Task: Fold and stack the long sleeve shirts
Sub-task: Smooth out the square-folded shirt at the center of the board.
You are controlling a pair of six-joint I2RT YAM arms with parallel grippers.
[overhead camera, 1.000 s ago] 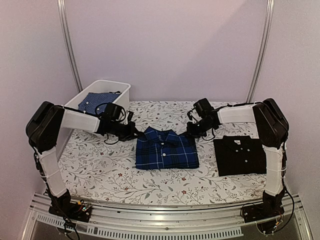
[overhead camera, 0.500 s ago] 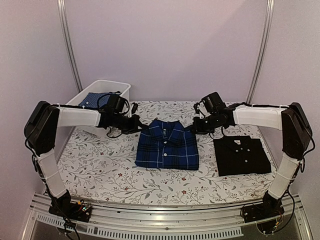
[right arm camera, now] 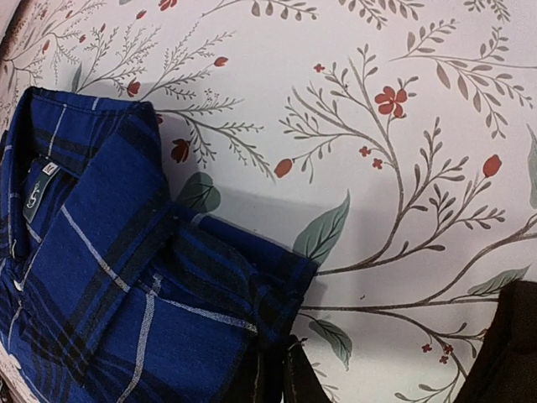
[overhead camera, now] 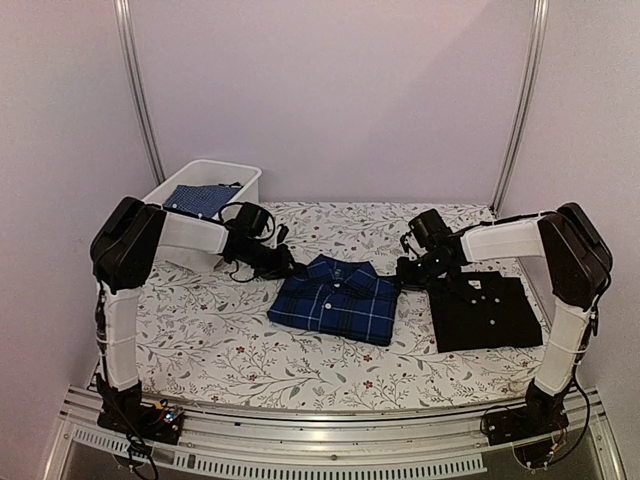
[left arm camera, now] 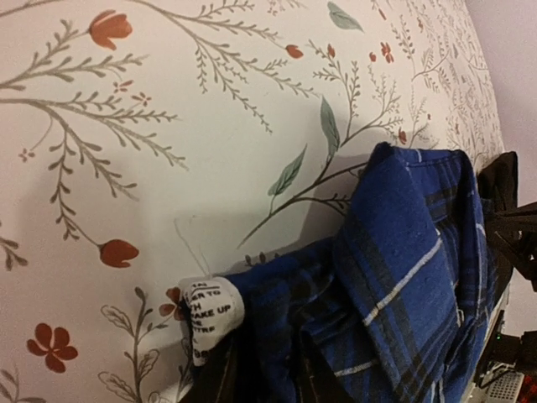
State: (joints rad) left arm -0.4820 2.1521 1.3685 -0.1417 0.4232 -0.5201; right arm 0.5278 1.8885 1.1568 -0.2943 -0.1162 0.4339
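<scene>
The navy-and-blue plaid shirt [overhead camera: 335, 300] lies folded and slightly askew at the middle of the table, collar towards the back. My left gripper [overhead camera: 283, 268] is at its back left corner, and in the left wrist view the gripper [left arm camera: 264, 369] has a fold of plaid shirt [left arm camera: 419, 252] between its fingers, beside a white care label [left arm camera: 210, 315]. My right gripper [overhead camera: 405, 272] is at the back right corner. Up close, the right gripper [right arm camera: 281, 361] pinches the edge of the plaid shirt [right arm camera: 109, 252]. The black shirt [overhead camera: 485, 310] lies folded to the right.
A white bin [overhead camera: 175, 188] stands at the back left with a blue dotted cloth [overhead camera: 200, 198] inside. The floral tablecloth [overhead camera: 200, 320] covers the table. Two metal poles rise at the back corners, and a metal rail runs along the near edge.
The left gripper has come down, and both have come nearer with the plaid shirt. It now lies a little nearer and turned, its right side lower. Both arms have drawn in.
</scene>
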